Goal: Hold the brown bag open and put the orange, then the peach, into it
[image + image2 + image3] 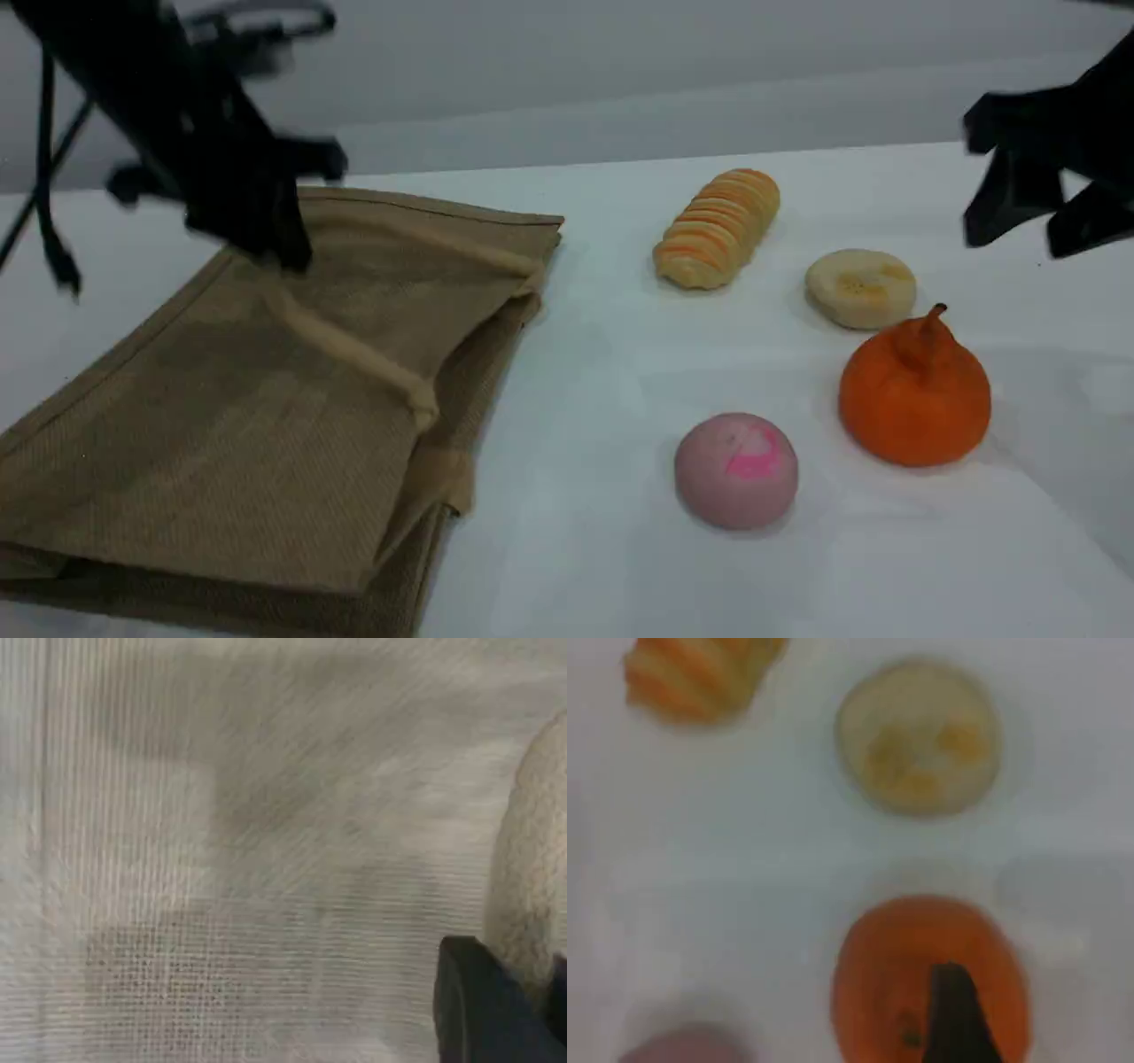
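The brown bag [266, 416] lies flat on the white counter [602, 549], filling the left side of the scene view; the left claw [283, 252] is above the bag's far part, upper left of the frame, pinched shut on the bag's rope handle [532, 877]. The right claw [1041, 226] hangs in the upper right, its fingers spread apart, holding nothing. The orange [914, 394] sits at the right; the peach [736, 470] sits near it at the lower middle. A striped bread roll [718, 228] and a pale bun [860, 288] lie farther back.
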`<act>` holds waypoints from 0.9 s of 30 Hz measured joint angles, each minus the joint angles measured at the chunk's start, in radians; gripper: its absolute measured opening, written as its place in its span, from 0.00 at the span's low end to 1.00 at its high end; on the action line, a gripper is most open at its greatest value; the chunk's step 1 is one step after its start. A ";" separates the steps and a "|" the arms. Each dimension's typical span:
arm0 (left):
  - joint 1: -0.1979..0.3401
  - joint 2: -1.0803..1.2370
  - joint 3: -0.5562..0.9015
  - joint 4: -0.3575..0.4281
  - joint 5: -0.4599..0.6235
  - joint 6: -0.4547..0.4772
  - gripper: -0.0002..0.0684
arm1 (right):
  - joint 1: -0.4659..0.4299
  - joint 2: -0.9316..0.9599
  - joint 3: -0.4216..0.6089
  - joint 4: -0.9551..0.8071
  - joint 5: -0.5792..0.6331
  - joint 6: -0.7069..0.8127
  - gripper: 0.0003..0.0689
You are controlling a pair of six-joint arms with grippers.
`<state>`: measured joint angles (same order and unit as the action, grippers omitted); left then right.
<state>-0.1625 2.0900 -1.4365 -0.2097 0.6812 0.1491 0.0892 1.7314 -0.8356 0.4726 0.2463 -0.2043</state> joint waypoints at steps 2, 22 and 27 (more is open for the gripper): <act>0.000 -0.032 -0.053 0.000 0.078 0.026 0.12 | 0.035 0.008 0.000 0.000 -0.013 -0.019 0.54; 0.000 -0.328 -0.292 -0.200 0.545 0.476 0.12 | 0.130 0.069 0.000 -0.003 -0.134 -0.018 0.54; 0.000 -0.366 -0.293 -0.239 0.545 0.510 0.12 | 0.130 0.069 0.000 -0.007 -0.134 -0.018 0.54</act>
<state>-0.1625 1.7243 -1.7291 -0.4482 1.2263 0.6594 0.2194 1.8006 -0.8356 0.4660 0.1127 -0.2225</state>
